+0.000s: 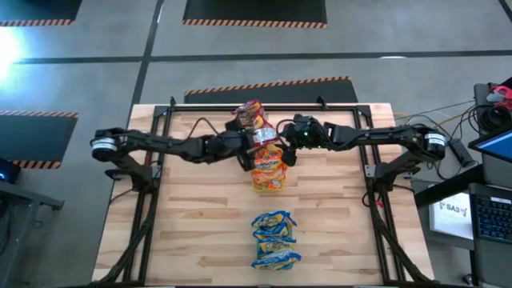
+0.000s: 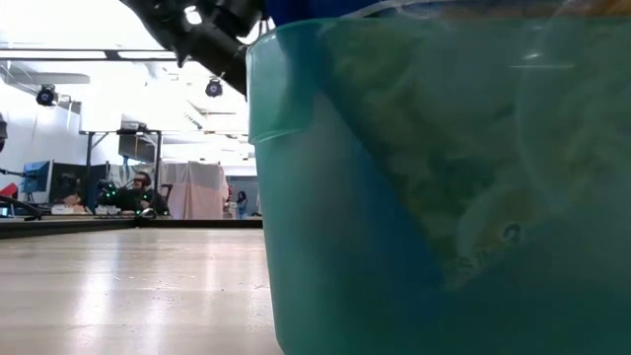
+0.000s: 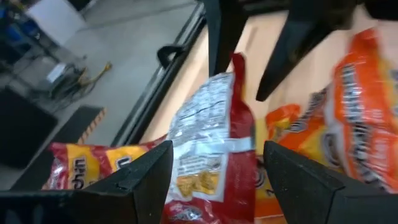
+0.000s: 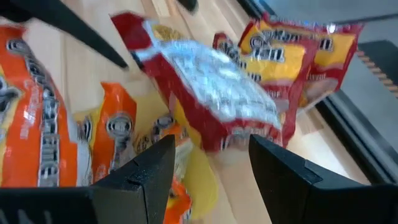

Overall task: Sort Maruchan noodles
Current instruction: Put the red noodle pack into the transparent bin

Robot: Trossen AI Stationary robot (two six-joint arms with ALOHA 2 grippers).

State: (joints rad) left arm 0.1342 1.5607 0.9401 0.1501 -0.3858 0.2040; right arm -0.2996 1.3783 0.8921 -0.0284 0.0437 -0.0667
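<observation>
The blue packets [image 1: 275, 240] lie stacked at the desk's [image 1: 192, 232] near edge. Mid-desk, the left gripper [image 3: 214, 165] straddles a red packet [image 3: 211, 143] with fingers spread, not pinching; close squarely before lifting toward the red pile [image 1: 250, 114]. The right gripper [image 4: 208, 165] hovers unclenched, empty, beside the orange packets [image 1: 269, 170].

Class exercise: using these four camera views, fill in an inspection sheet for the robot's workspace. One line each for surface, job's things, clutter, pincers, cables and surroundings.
Surface: wooden table in a black frame.
Job's things: red packets at the far edge; orange packets at the centre; blue packets in a pile near the front edge. One red packet is tilted up between the two pincers.
Clutter: nothing seen on the table.
Pincers: left pincer open around the tilted red packet; right pincer open, facing it from the other side.
Cables: loose wires right of the table.
Surroundings: striped floor mats; laptops at right.
</observation>
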